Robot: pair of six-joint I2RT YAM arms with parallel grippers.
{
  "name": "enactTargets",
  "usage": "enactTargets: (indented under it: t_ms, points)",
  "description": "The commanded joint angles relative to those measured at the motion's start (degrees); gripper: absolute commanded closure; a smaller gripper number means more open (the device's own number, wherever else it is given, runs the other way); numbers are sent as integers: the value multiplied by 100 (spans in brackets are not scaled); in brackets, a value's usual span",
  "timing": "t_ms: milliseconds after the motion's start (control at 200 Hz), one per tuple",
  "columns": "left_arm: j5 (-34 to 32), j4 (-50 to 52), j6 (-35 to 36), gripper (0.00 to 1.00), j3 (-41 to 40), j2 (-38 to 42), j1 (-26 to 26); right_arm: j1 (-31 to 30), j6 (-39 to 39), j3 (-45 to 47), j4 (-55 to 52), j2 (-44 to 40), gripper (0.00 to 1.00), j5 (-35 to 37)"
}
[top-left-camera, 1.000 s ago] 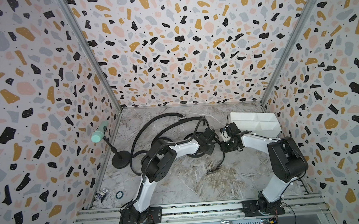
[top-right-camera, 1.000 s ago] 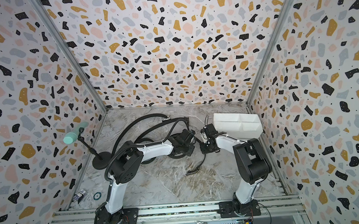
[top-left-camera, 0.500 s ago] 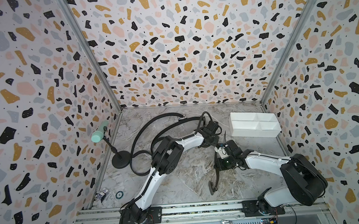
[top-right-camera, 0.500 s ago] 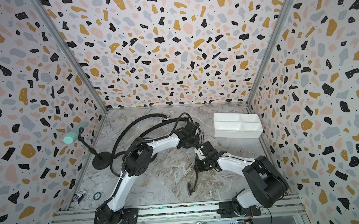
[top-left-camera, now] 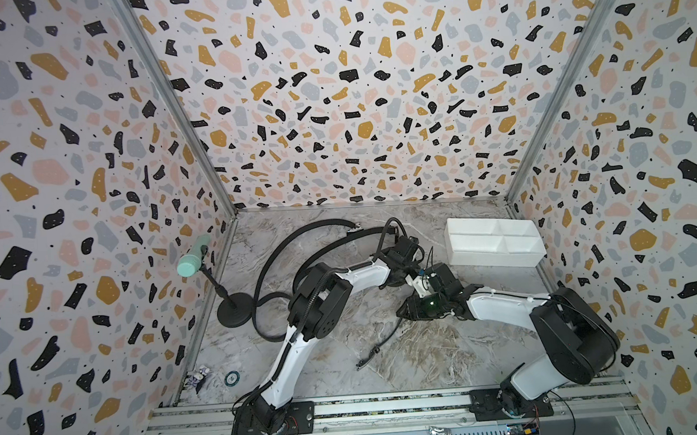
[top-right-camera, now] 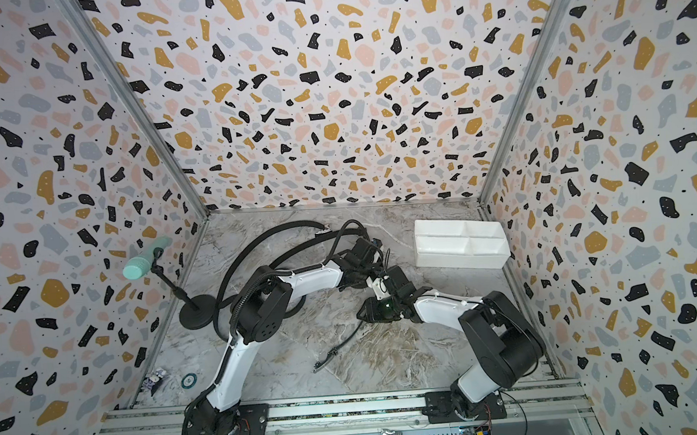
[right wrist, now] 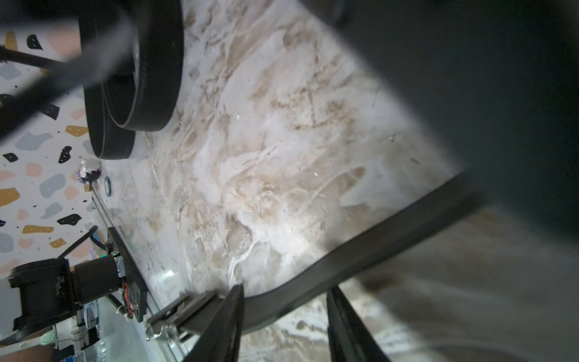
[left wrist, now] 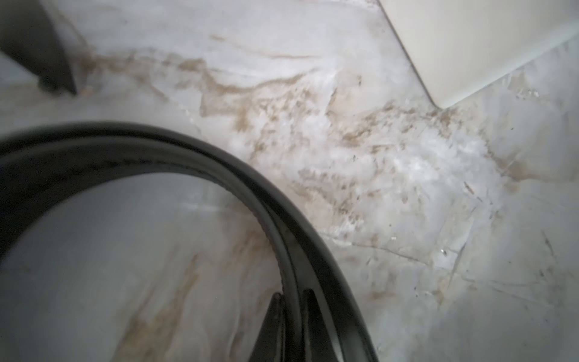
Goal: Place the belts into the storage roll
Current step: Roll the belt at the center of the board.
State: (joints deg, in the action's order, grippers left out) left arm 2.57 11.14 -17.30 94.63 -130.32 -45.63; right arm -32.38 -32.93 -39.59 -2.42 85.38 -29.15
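Our left end effector [left wrist: 293, 297] was narrow, pinching a looped black strap belt [left wrist: 219, 163], probably to keep its curl. Our right end effector [right wrist: 285, 288] stood wide astride a buckled black strap [right wrist: 376, 247] lying on the marble tabletop [top-left-camera: 428, 365], short of the empty white compartmented plastic tray [top-left-camera: 492, 258].

No legible text, labels, brands or numbers in any view

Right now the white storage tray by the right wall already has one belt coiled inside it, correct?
No, the storage tray is empty, as both top views show; it does stand by the right wall. The belts lie outside it.
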Motion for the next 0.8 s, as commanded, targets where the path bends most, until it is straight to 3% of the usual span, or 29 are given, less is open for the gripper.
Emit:
enactTargets:
  t_ms: [0, 225, 335, 576, 796]
  points:
    - [39, 104, -23, 79, -324, 346, 47, 206, 631, -222, -1200, -679, 45, 272]
    - [58, -235, -107, 54, -937, 1265, 36, 942, 1157, -383, -1856, -1115, 27, 571]
    - [143, -266, -140, 49, -1365, 1704, 25, 1201, 1365, -828, -1830, -824, 23, 823]
    - [416, -361, -216, 44, -2756, 2559, -133, 1358, 1627, -2141, -1518, 515, 17, 1400]
    - [529, -208, -219, 40, -2930, 2337, -448, 1079, 1904, -3605, -1770, 2143, 16, 1944]
